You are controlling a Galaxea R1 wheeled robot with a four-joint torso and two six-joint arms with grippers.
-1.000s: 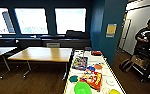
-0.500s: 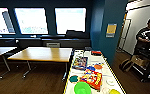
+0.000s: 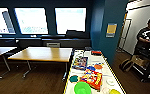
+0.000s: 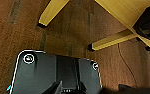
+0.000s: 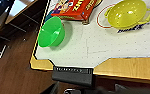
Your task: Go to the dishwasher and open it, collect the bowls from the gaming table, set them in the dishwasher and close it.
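White-topped and yellow-edged, the gaming table [image 3: 101, 72] stretching away from the camera in the head view, its surface carrying several things. Sitting at the near end of that surface, close to the yellow edge, a bright green bowl [image 3: 82, 88]; lying just beyond it, a red and yellow game box [image 3: 93, 79], with a small dark green bowl [image 3: 73, 78] beside the box on the side towards the wooden tables. Resting farther along the gaming table, a blue bowl [image 3: 91, 68] and an orange bowl [image 3: 98, 66] close together, a white bowl [image 3: 110, 81] nearer the opposite edge, and a dark blue game box [image 3: 80, 62] beyond them. Showing again in the right wrist view, the green bowl [image 5: 51, 31] tilting near the corner of the gaming table [image 5: 96, 47], the red box [image 5: 76, 9] just beside it, and a yellow colander [image 5: 128, 12] with handles standing well apart from the bowl. Standing away from the gaming table, by the doorway, a person [image 3: 147, 35] in dark clothes. Spreading under the wooden table legs [image 4: 111, 41] in the left wrist view, a brown floor [image 4: 66, 35]. Cannot tell whether either arm's jaws are released or clenched.
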